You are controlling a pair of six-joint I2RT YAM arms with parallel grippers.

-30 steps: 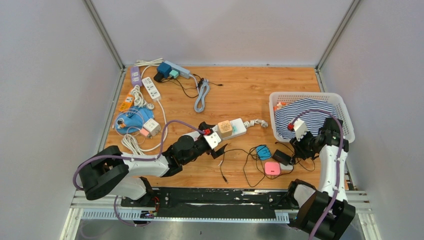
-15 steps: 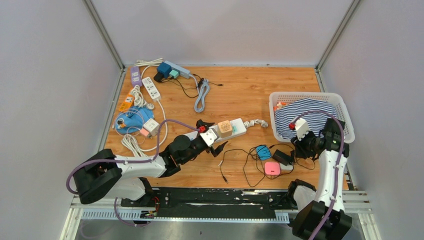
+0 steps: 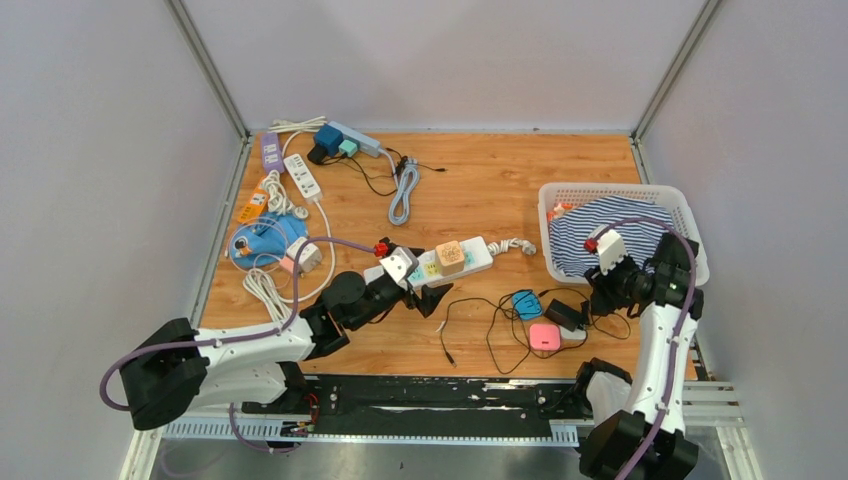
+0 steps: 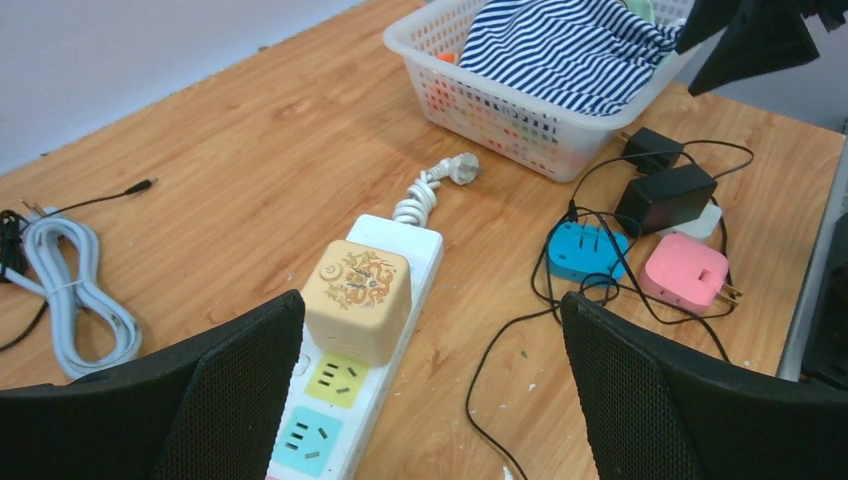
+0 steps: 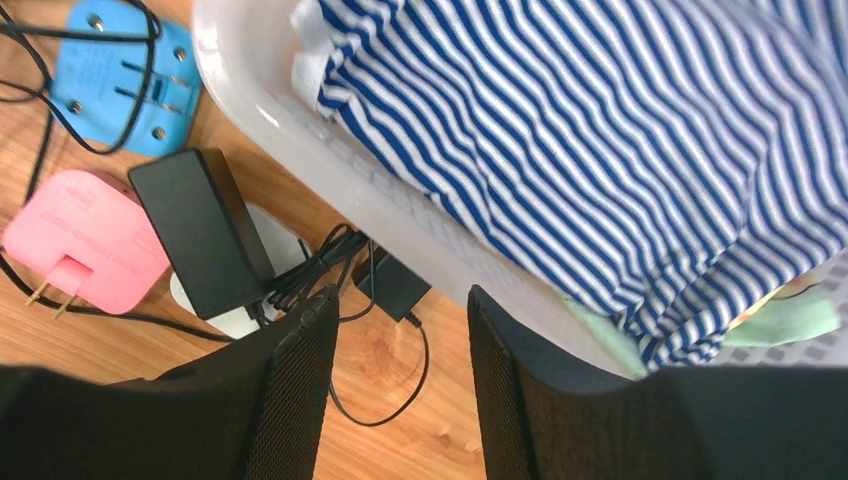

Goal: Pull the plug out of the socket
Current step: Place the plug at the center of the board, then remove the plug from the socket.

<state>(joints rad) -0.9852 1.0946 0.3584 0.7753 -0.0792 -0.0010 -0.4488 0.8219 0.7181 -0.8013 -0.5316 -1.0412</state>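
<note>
Plug [image 4: 357,300] on power strip [image 4: 415,240], just ahead of left end effector [image 4: 430,335], fingers [image 4: 230,375] spread

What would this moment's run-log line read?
left claw: open, facing cube plug | cube plug: seated in power strip | right claw: open, at basket

I log on the desk [image 3: 500,180]: one white basket [image 3: 612,189], right side, holding striped cloth [image 4: 560,45]; pink adapter [image 3: 544,336], blue adapter [image 3: 524,303] and black power brick [image 3: 566,314] among black cords beside it; grey coiled cable [image 3: 403,190], far centre.
</note>
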